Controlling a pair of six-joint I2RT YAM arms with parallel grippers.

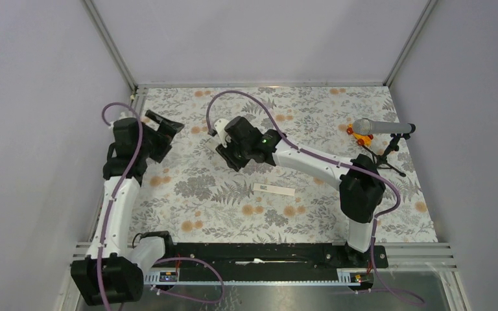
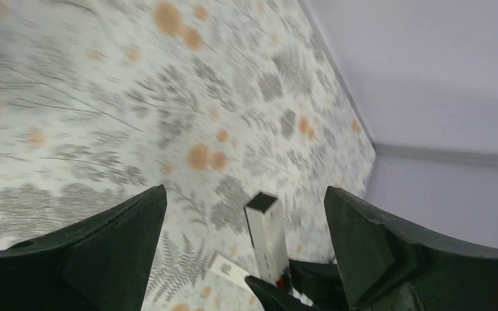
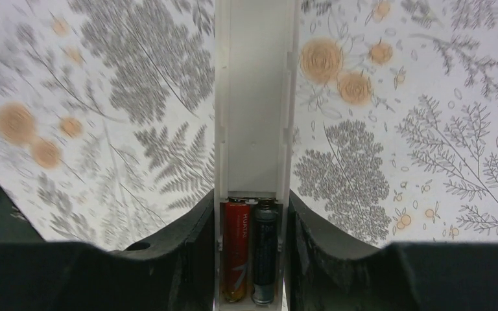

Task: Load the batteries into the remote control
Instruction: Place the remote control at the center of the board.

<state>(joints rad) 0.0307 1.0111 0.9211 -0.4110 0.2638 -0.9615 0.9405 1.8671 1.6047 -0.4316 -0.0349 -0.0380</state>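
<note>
Right jaws are closed narrowly on the white remote control [image 3: 254, 129], which is held above the desk [image 1: 311, 110] with its compartment uncovered. 2 batteries [image 3: 236, 253] are seated in it side by side. Left jaws are spread wide, empty, nearby. A cover strip [image 1: 277, 190] is laid closer in, and a microphone [image 1: 371, 126] is stood far right.

The left arm [image 1: 120, 194] is raised along the left side of the overhead view, with its wrist bent toward the upper centre. The left gripper [image 1: 166, 123] is held wide open, its dark fingers [image 2: 123, 240] spread toward the lower corners of the wrist view. The right arm [image 1: 311, 162] is stretched from the lower right toward the centre. The right gripper [image 3: 253, 217] is clamped on the remote control [image 3: 254, 97], both long sides being pressed by the fingers [image 3: 181, 246].
</note>
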